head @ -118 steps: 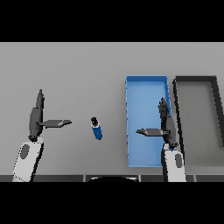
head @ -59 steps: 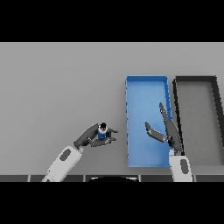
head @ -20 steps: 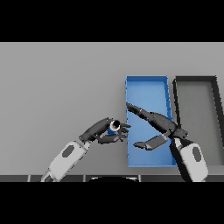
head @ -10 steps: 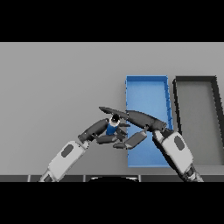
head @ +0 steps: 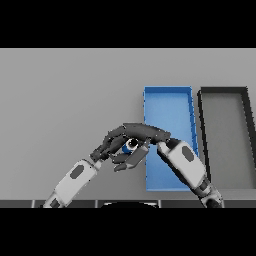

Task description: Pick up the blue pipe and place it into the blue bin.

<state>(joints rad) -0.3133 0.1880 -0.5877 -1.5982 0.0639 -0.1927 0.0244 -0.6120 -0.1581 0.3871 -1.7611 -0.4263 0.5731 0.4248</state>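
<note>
Both hands meet over the grey table (head: pixel 65 95) just left of centre in the lower half of the frame, closing around the blue pipe (head: pixel 131 145). Only a small patch of the pipe shows: a blue body with a pale, round end facing the camera, framed by dark fingers on every side. It sits just beside the left wall of the blue bin (head: pixel 168 95), outside it, and whether it touches the tabletop cannot be told.

The left hand (head: pixel 111 145) reaches in from the lower left on a white and grey forearm, its fingers curled up and around the left side of the pipe. The right hand (head: pixel 141 133) comes from the lower right, its forearm lying across the near part of the blue bin, and its fingers arch over the top of the pipe and bend down toward the left hand's. One dark finger or thumb curls beneath the pipe, so the object is wrapped from above, below and the left. The two hands overlap so closely that it is hard to say where one ends and the other begins.

The blue bin stands upright and open, a long rectangle running from the centre right toward the lower edge. Immediately to its right, at the frame's right edge, stands a dark bin (head: pixel 223 91) of similar shape with a grey floor.
</note>
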